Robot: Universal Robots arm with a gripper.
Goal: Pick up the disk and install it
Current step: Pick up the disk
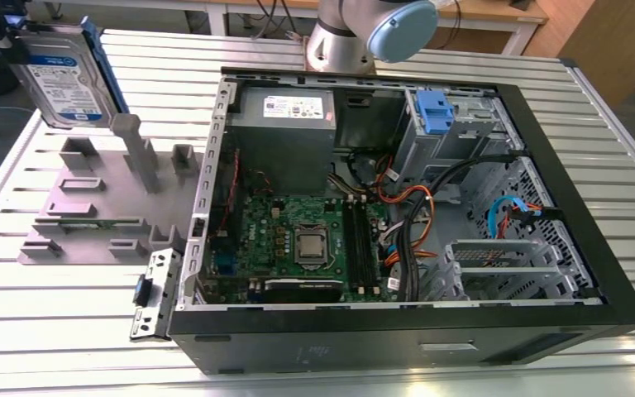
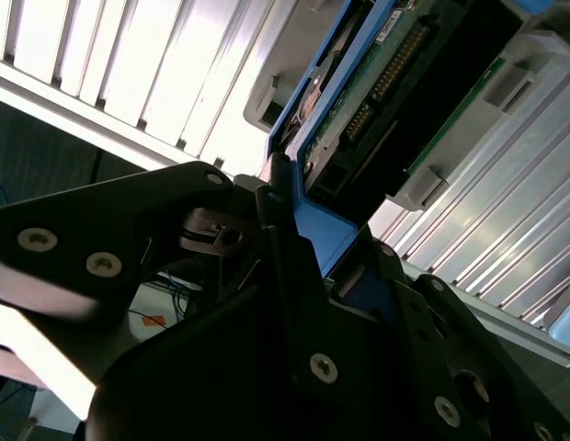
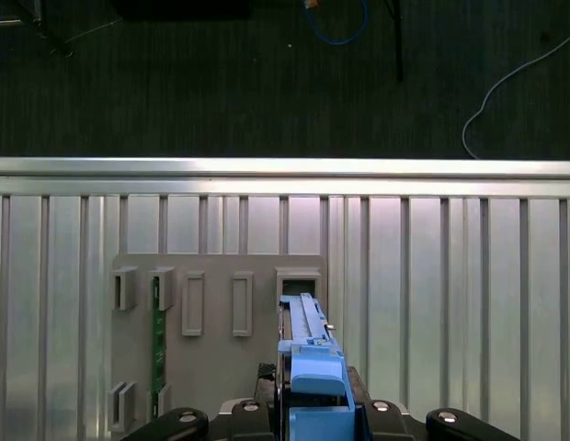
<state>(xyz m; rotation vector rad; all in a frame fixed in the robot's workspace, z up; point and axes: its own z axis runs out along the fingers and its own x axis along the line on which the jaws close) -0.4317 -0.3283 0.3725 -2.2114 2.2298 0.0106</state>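
The disk [image 1: 65, 76], silver-grey with a white-and-blue label and clipped in a blue frame, hangs upright above the table at the exterior view's far left. It is clear of the grey holder below it. My gripper [image 1: 7, 40] is shut on its upper edge. In the first wrist view the disk [image 3: 308, 354] appears edge-on, with my gripper [image 3: 313, 421] clamped on the blue frame. In the second wrist view the disk's [image 2: 395, 83] green circuit-board side faces the camera, and my gripper [image 2: 308, 250] holds the frame's end.
A grey slotted holder [image 1: 97, 198] lies on the slatted metal table [image 1: 64, 289], with a green memory stick [image 1: 86, 222] in it. At the exterior view's right stands the open computer case [image 1: 582, 248], with a power-supply box [image 1: 284, 107], a motherboard, cables and a blue-latched drive bay [image 1: 433, 112].
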